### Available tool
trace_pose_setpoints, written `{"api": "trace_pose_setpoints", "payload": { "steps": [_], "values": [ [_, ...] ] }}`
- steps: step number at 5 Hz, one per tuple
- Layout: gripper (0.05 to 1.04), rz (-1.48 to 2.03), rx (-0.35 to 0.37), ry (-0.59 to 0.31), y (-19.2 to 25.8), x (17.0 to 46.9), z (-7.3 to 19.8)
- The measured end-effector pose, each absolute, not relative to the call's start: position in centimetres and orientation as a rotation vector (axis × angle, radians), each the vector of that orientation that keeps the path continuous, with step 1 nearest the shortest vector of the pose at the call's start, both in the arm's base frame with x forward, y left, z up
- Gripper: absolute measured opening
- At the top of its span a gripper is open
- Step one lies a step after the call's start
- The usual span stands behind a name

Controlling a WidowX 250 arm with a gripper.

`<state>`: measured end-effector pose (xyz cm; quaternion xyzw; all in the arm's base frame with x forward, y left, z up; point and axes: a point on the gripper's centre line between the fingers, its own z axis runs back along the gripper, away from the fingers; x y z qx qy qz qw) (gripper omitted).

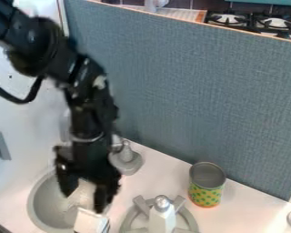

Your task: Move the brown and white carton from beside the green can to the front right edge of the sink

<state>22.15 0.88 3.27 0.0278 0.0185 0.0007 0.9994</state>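
tabletop (154,168): white, round basin (34,200) toward its left edge
claw (84,201): looks open, over the basin
can (206,185): upright near the back edge
white block (89,222): just under the claw, basin's right side
step: pre-grab, imo
next: square up, dip, then pinch the block

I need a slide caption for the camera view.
Black gripper open above a round basin, a green-dotted can standing beside a blue-grey panel.
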Motion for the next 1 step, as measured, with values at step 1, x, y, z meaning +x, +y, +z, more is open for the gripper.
{"api": "trace_pose_setpoints", "payload": {
  "steps": [1],
  "values": [
    [1.007, -0.083, 0.021, -0.049, -2.08, 24.94, 5.27]
  ]
}}
